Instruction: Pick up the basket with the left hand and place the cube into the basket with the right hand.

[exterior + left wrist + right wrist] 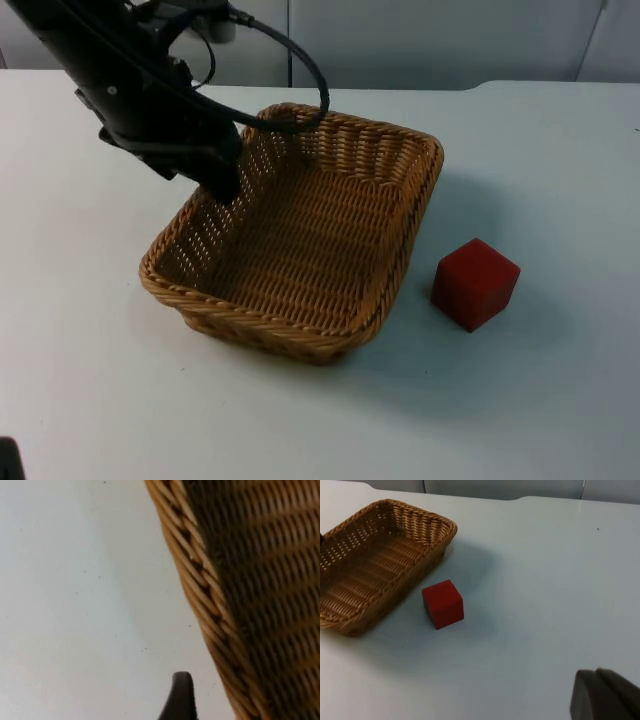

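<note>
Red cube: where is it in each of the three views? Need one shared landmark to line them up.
Top view: red cube on the white table, just off the wicker basket's right-hand long side, apart from it.
Left wrist view: no cube; basket wall and table, by the left hand's fingertip.
Right wrist view: cube beside the basket.
Shared landmark: the basket's braided rim.
</note>
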You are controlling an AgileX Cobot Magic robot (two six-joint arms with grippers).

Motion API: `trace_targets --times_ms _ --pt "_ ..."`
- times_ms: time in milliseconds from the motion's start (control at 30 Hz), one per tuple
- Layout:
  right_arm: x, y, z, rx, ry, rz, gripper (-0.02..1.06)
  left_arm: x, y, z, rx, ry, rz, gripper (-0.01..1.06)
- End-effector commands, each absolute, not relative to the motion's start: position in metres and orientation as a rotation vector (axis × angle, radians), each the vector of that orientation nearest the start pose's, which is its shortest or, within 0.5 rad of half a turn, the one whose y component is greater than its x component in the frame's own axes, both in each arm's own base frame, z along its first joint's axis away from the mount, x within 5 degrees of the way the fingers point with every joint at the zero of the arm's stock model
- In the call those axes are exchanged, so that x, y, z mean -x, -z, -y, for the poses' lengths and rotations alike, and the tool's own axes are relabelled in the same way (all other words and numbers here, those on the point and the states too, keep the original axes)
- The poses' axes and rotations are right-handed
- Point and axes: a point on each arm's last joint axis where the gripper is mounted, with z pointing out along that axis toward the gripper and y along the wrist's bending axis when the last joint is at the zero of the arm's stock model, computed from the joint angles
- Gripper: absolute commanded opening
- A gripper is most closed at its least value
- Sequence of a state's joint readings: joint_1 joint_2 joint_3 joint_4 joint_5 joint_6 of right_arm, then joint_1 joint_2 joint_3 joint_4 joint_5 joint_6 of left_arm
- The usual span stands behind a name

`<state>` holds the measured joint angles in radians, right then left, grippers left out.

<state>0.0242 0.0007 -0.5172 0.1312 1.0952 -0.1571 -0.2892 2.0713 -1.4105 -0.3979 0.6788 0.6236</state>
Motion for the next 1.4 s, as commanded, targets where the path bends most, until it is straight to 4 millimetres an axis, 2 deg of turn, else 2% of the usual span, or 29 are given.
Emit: trace_targets --times_ms 0,233,267,300,333,400,433,467,600,733,867,900,1000,1167,1367 --pt "0.008 -0.279 -0.011 0.191 -0.074 -2.041 0.0 -0.403 -0.149 0.144 -0.872 0.316 -2.61 0.68" --pt "0.008 -0.279 -0.011 0.191 -0.074 -2.041 0.0 -0.404 -0.121 0.144 -0.87 0.328 -2.667 0.66" --pt "0.008 -0.279 -0.011 0.191 -0.074 -2.041 0.0 -0.404 -0.117 0.145 -0.864 0.338 -2.679 0.64" --pt "0.008 -0.279 -0.011 0.191 -0.074 -2.041 0.0 -0.404 -0.114 0.145 -0.86 0.344 -2.685 0.56" --pt "0.008 -0.279 -0.011 0.191 -0.074 -2.041 0.0 -0.404 -0.114 0.145 -0.86 0.344 -2.685 0.56" --pt "0.008 -0.279 -0.011 0.191 -0.074 -2.041 0.0 -0.404 -0.109 0.145 -0.854 0.345 -2.7 0.29" --pt "0.008 -0.279 -0.011 0.191 -0.074 -2.041 0.0 -0.404 -0.108 0.145 -0.835 0.347 -2.707 0.08" --pt "0.008 -0.279 -0.011 0.191 -0.074 -2.041 0.0 -0.405 -0.108 0.144 -0.817 0.348 -2.711 0.0" --pt "0.008 -0.279 -0.011 0.191 -0.074 -2.041 0.0 -0.407 -0.111 0.136 -0.689 0.366 -2.75 0.0" --pt "0.008 -0.279 -0.011 0.191 -0.074 -2.041 0.0 -0.41 -0.125 0.121 -0.589 0.382 -2.758 0.0" --pt "0.008 -0.279 -0.011 0.191 -0.074 -2.041 0.0 -0.412 -0.151 0.103 -0.42 0.49 -2.742 0.0" --pt "0.008 -0.279 -0.011 0.191 -0.074 -2.041 0.0 -0.412 -0.151 0.103 -0.42 0.49 -2.742 0.0" --pt "0.008 -0.279 -0.011 0.191 -0.076 -2.041 0.0 -0.411 -0.168 0.093 -0.327 0.577 -2.729 0.0" --pt "0.008 -0.279 -0.011 0.191 -0.076 -2.041 0.0 -0.407 -0.175 0.094 -0.313 0.641 -2.741 0.0" --pt "0.008 -0.279 -0.011 0.191 -0.076 -2.041 0.0 -0.403 -0.176 0.096 -0.314 0.693 -2.767 0.0"
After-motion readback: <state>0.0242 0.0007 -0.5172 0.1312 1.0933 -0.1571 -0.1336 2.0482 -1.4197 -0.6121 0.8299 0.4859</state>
